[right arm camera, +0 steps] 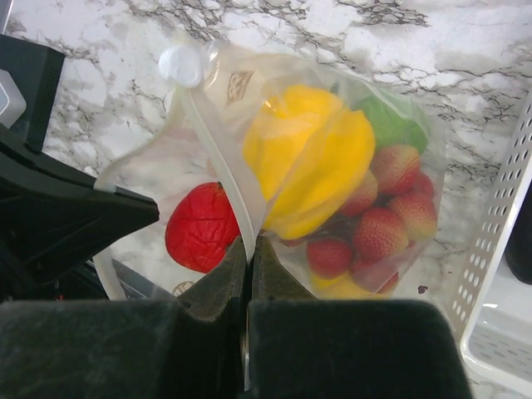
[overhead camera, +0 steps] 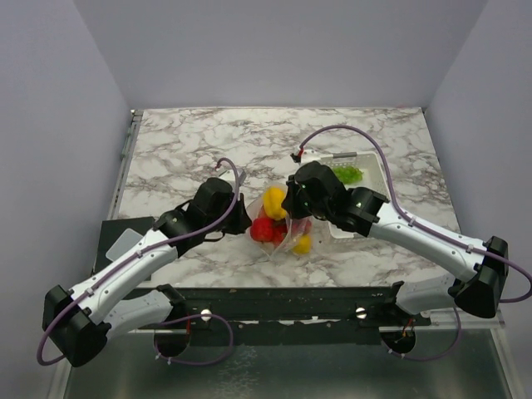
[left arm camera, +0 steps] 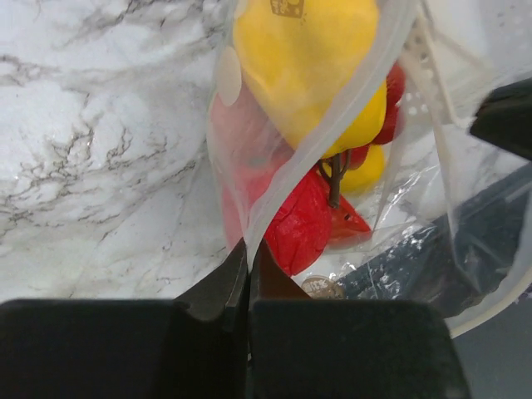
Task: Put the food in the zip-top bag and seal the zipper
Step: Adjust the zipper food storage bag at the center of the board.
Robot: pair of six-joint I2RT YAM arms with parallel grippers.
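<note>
Marble-looking table (overhead camera: 183,150) fills the top view, with gray walls around it. Near the middle of the table sits the zip-top bag (overhead camera: 281,237), with a yellow fruit (overhead camera: 274,202) and a red fruit (overhead camera: 266,229) showing through it. The left gripper (overhead camera: 243,218) touches the bag's left side and the right gripper (overhead camera: 293,204) touches its right side, so the bag is between the two. A white basket (overhead camera: 371,158) lies just behind the right arm, with green grapes (overhead camera: 347,174) in it. From the left wrist, the left gripper (left arm camera: 248,258) is pinched tight on a thin fold of the bag (left arm camera: 241,166). The bag rises straight up from the tips, and the yellow fruit (left arm camera: 307,66) and red fruit (left arm camera: 299,224) sit just past them, inside the plastic. From the right wrist, the right gripper (right arm camera: 249,249) is also squeezed tight on the bag (right arm camera: 208,108), right where the whitish zipper (right arm camera: 220,166) runs down into the tips. The yellow fruit (right arm camera: 307,158), red berries (right arm camera: 391,208) and a green piece (right arm camera: 386,125) lie in the bag, right of the strip. The red fruit (right arm camera: 202,229) lies left of it. The basket (right arm camera: 499,216) is at the right edge.
</note>
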